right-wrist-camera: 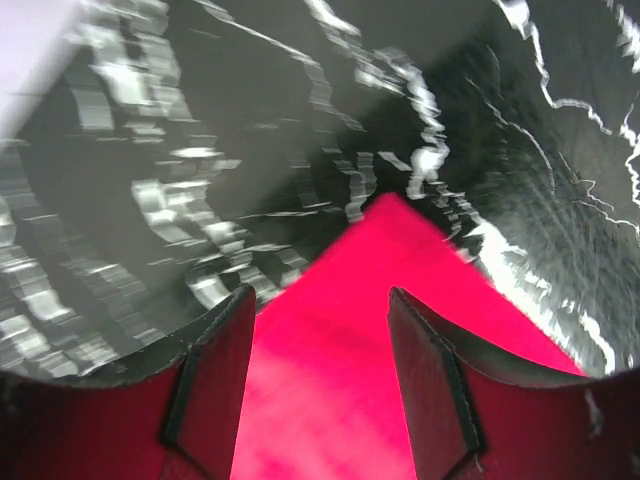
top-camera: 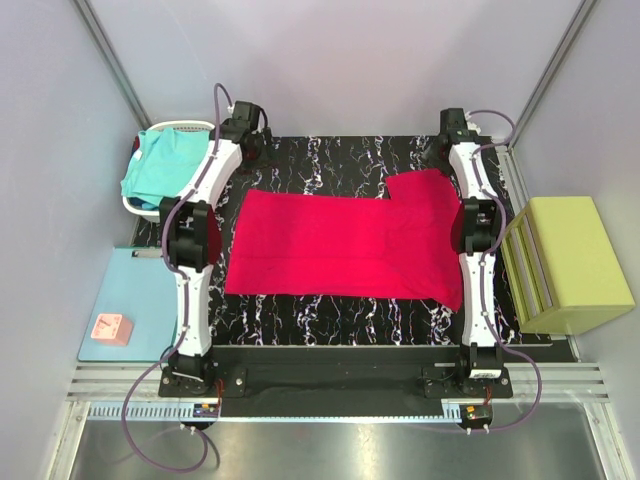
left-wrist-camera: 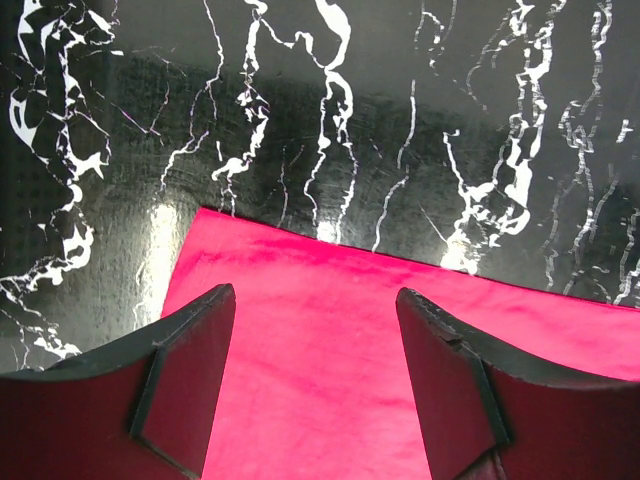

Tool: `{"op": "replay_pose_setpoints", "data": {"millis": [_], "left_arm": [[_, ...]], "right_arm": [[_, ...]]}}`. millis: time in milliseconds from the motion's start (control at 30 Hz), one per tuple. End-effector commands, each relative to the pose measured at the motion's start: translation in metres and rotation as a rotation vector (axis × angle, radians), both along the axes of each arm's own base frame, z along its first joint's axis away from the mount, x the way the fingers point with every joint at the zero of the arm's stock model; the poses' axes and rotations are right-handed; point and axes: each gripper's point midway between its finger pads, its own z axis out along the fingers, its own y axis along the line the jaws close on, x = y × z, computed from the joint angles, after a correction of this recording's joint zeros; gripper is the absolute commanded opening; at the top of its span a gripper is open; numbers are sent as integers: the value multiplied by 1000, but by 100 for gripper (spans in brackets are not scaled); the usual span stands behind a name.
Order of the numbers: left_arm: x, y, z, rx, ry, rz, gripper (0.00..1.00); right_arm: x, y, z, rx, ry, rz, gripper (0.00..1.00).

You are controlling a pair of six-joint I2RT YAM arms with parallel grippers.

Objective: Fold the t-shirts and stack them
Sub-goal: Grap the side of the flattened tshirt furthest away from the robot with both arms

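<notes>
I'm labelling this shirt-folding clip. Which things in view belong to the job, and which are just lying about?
For the job:
- red t-shirt, spread on the table
- turquoise t-shirt, bunched in the white basket

Lying about:
- light-blue mat
- small pink block on that mat
- yellow-green box

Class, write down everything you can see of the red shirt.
The red shirt is plain crimson cloth, smooth and soft-looking. It is spread flat on the black marbled table as a long band, with one part jutting out at the far right. The left claw and right claw hang open over its far corners, gripping nothing.
</notes>
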Motion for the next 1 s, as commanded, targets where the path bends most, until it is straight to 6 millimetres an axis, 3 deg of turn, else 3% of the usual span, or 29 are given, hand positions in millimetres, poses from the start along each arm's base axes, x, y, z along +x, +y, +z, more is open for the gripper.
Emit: {"op": "replay_pose_setpoints", "data": {"millis": [0,33,167,433,600,800,967], "left_arm": [[17,2,-4,-4,-27,-10,71],[19,0,-11,-10,-19,-10,71],[25,-1,-14,-20,-30,-3,72],[23,3,-32,3,1,-1,73],[22,1,-45,-19,27,7,73],[23,0,-46,-23,29,6,73],[23,1,-47,-21,30,11,73]], "right_arm": [[8,6,2,41,-27,10,63],[7,-8,0,53,-23,-12,63],[5,-15,-13,58,-1,-21,63],[-4,-15,-41,74,62,-30,60],[-9,-13,-51,85,91,-34,43],[-16,-15,-57,80,119,-45,41],[-21,-16,-54,74,137,-53,19]]}}
